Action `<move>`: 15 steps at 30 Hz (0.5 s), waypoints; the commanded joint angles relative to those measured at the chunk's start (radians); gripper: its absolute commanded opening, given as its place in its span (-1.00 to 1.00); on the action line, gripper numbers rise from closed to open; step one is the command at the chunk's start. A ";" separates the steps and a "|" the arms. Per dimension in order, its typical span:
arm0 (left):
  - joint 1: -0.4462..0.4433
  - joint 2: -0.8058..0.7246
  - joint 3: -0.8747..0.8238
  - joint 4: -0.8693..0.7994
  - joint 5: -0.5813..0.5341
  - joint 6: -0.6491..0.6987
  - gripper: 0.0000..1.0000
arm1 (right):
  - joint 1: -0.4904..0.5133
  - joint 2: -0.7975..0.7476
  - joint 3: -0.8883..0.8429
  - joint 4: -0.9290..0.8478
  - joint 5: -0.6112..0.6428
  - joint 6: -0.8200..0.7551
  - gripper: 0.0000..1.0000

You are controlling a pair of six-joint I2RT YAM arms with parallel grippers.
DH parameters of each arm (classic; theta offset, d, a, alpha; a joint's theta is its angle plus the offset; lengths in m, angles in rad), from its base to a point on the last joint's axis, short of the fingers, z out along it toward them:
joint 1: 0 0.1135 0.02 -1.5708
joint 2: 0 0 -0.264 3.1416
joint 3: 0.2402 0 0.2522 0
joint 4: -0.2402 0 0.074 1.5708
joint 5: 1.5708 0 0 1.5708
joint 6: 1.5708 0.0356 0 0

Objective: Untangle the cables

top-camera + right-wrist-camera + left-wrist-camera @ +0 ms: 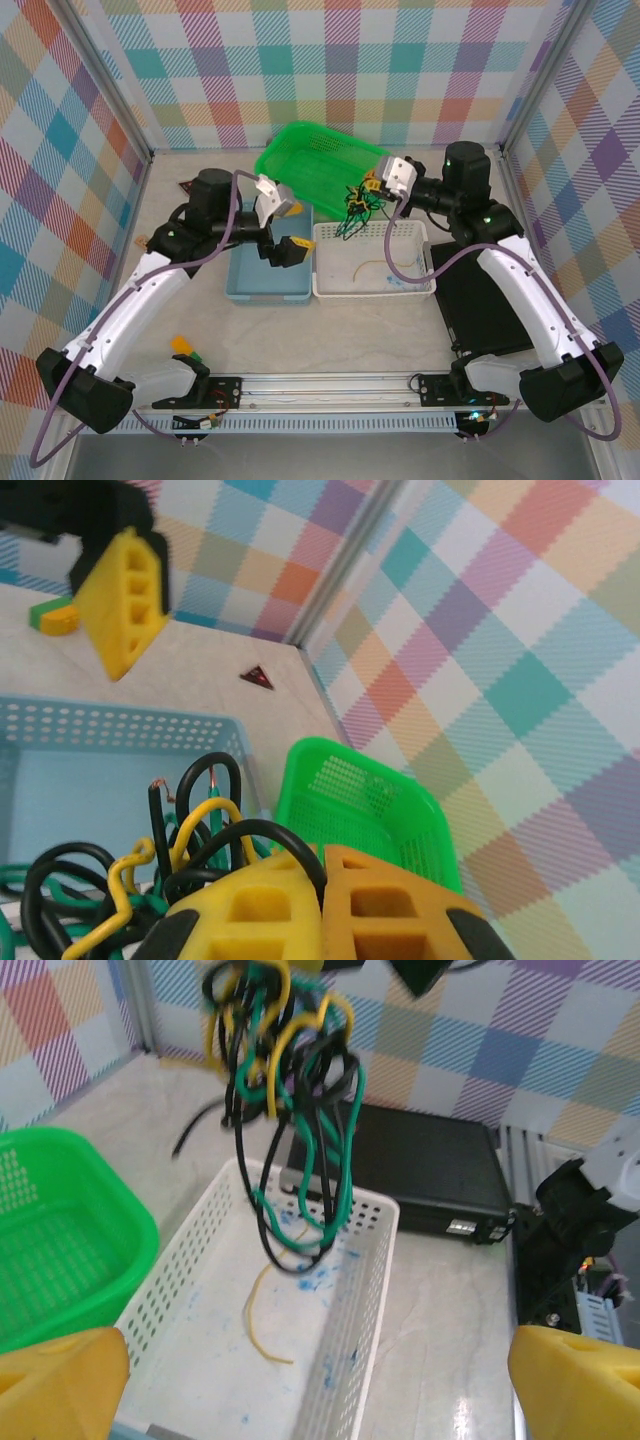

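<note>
Where the right gripper (372, 188) hangs over the far edge of the white basket (370, 294), we note its jaws clamped on a knot of cables (290, 1080): black, green and yellow strands. Loops dangle down into the basket; the lowest may touch the floor, but we cannot tell. One loose tan-yellow wire (250, 1320) lies on the basket floor. We log the left gripper (290, 228) above the blue basket (265, 293), just left, jaws wide apart, holding nothing. Green basket (320, 150) sits far, tilted.

Top of the cables (272, 1070) beyond the left wrist view's upper edge
</note>
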 commanded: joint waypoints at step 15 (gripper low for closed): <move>-0.019 0.122 0.095 0.018 0.156 0.053 0.78 | 0.010 0.058 -0.019 0.149 -0.349 -0.257 -1.00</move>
